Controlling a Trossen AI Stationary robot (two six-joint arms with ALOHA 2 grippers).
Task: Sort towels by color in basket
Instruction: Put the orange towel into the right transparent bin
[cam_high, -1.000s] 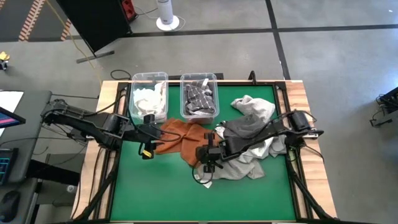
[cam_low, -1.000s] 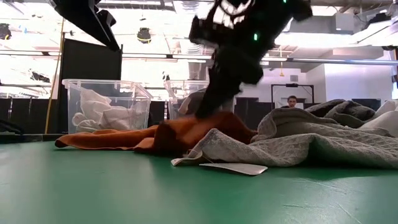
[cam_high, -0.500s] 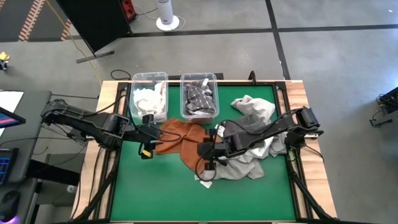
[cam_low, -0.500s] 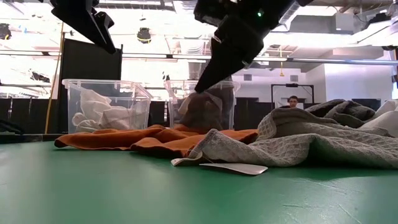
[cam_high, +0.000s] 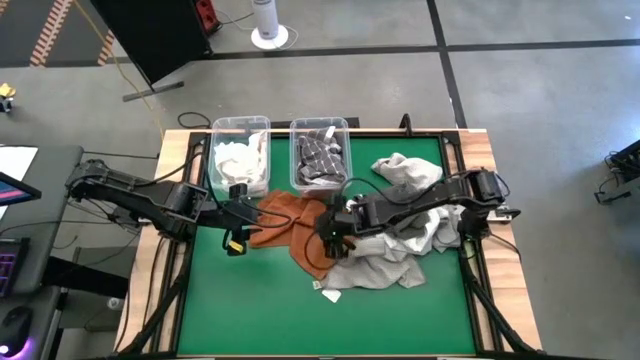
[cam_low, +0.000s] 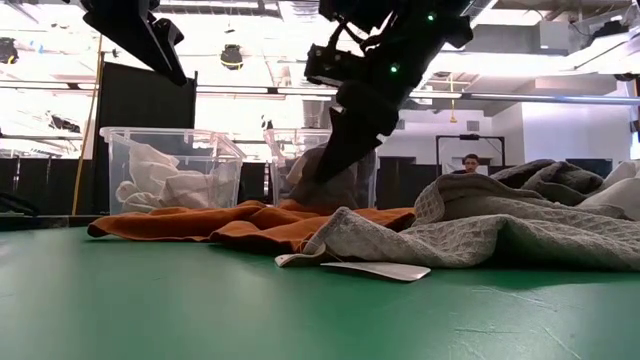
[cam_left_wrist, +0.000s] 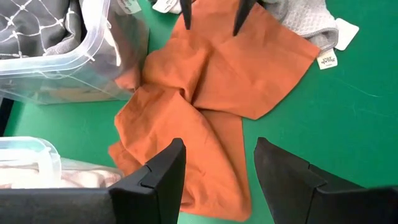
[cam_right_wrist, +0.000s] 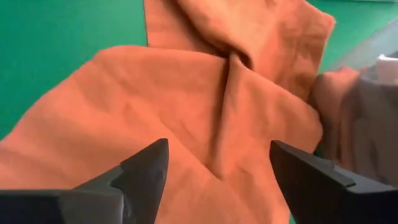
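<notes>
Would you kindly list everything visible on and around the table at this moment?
Orange towel: one, rust-orange, spread on the mat in front of the bins.
Grey towel pile: several, grey and white, right part of the mat.
Left bin: one, clear, holding white towels.
Right bin: one, clear, holding dark gridded towels.
Mat: one, green.
Left gripper: open, at the orange towel's left edge.
Right gripper: open, above the orange towel.
</notes>
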